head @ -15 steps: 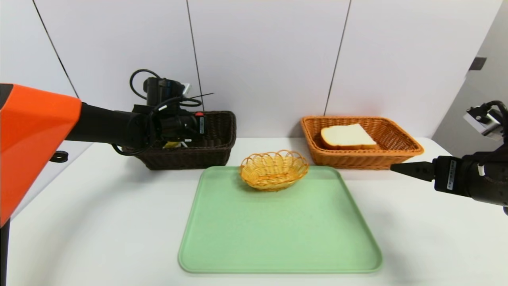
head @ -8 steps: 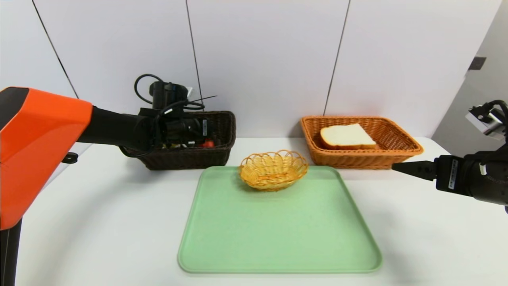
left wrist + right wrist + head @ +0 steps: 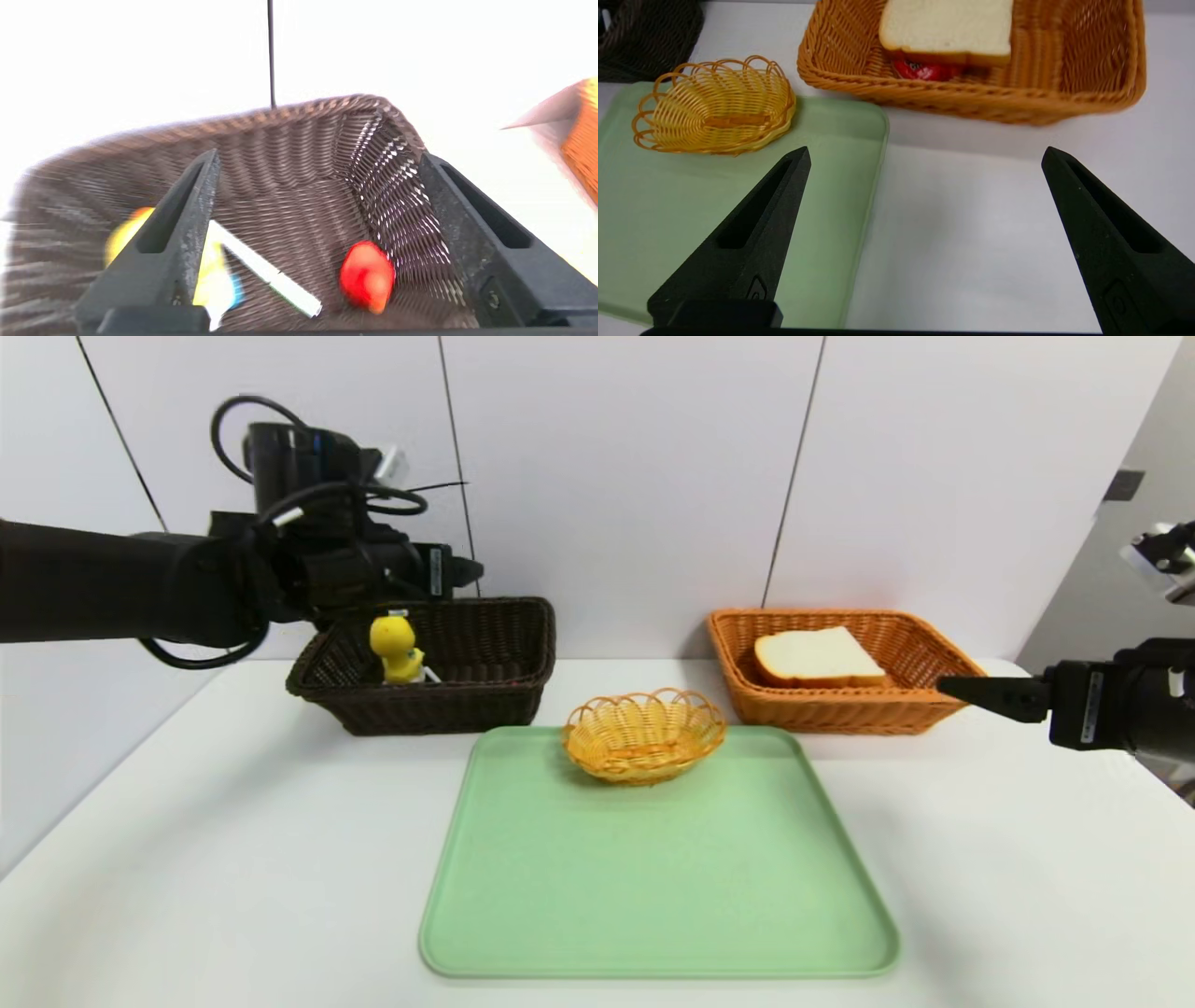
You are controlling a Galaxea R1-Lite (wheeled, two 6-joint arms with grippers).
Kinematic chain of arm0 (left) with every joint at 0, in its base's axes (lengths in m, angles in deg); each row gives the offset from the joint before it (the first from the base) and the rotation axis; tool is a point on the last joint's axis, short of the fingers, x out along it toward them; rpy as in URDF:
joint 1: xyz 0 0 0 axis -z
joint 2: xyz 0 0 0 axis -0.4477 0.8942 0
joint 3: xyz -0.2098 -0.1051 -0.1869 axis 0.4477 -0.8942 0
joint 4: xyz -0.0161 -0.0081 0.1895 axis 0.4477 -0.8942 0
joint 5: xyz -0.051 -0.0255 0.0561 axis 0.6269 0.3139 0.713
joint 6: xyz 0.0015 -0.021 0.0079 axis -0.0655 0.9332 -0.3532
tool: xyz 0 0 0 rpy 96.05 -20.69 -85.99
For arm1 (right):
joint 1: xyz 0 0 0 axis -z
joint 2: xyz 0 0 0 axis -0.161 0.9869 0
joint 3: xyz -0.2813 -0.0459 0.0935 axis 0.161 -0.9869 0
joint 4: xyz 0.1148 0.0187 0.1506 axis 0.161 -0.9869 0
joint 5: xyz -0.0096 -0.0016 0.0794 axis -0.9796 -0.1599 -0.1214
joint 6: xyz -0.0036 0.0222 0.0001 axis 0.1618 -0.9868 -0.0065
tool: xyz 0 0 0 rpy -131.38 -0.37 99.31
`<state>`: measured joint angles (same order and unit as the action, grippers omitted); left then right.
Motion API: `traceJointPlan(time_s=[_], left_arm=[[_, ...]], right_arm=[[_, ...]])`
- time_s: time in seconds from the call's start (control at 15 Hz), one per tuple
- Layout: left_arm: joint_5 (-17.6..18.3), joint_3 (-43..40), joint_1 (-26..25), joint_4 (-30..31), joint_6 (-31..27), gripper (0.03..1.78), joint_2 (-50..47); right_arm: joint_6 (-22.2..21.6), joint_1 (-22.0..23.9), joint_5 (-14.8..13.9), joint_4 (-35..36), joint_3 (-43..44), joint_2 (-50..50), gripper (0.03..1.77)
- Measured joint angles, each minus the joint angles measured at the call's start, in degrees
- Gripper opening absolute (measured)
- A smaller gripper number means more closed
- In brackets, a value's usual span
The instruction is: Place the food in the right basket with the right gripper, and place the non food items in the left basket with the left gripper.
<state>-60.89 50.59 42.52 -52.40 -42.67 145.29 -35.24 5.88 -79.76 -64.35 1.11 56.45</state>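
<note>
Sorting looks finished. Red duck (image 3: 366, 276), white pen (image 3: 266, 275), yellow chick (image 3: 399, 651) inside dark brown basket (image 3: 504, 695). Left gripper (image 3: 462, 569) just above that basket, jaws spread, empty. Bread (image 3: 817, 658) over red carton (image 3: 924, 70) in orange basket (image 3: 934, 695), well right of brown basket; right gripper (image 3: 971, 691) near it, released. Green tray (image 3: 653, 896) bare except small yellow basket (image 3: 644, 735). Next, probably: retract both arms.

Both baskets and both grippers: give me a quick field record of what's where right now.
left basket: chick toy, pen, red duck inside
right basket: bread lying over red carton
left gripper: open, empty, above left basket
right gripper: open, empty, over the table near right basket
tray: only the small yellow basket, nothing in it
</note>
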Motion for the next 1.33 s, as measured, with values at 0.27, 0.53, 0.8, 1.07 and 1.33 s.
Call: traceJointPlan(time_s=[0.27,0.53,0.8,1.07,1.33], left_arm=[[-5.0,-9.2,0.0,-6.8,-3.8,1.6,-17.2],[-8.0,-15.2,-4.0,-16.6,-4.2,1.64,-33.5],[-8.3,-24.6,-14.1,-18.5,-4.2,1.67,-48.6],[-8.8,-37.6,-16.6,-18.7,-4.1,1.67,-64.8],[-6.7,-49.6,-16.9,-19.9,-4.4,1.69,-81.9]], right_arm=[[16.0,2.9,10.0,-6.5,4.3,0.3,1.71],[16.8,3.5,9.8,-15.1,10.4,-0.4,1.71],[15.3,5.5,5.4,-15.2,6.9,-7.9,1.71],[14.5,8.9,3.6,-15.1,-4.5,-22.3,1.71],[14.3,9.6,3.7,-15.1,-16.3,-42.5,1.71]])
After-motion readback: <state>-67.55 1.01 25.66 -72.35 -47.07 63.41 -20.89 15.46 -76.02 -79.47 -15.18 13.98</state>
